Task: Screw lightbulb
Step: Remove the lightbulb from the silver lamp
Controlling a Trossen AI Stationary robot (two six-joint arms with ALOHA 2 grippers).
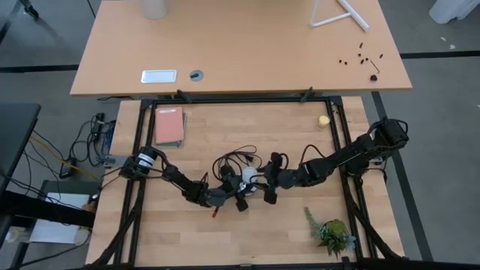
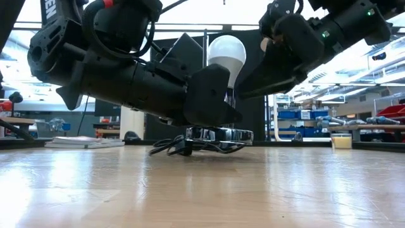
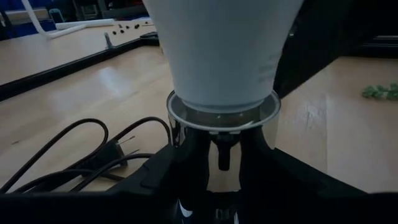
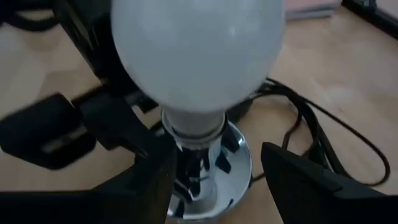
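Two hands meet mid-counter (image 1: 187,232). The bulb (image 2: 226,56) stands upright in the socket (image 2: 218,134). The left hand (image 3: 221,186) pinches the socket; the right hand (image 4: 214,180) stands spread around the bulb's neck, seemingly not gripping. Bulb looks light, smooth, fragile: best turned gently at its widest part.

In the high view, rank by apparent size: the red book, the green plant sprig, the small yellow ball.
1. Red rectangular book, largest.
2. Green leafy plant sprig.
3. Small yellow ball, smallest.
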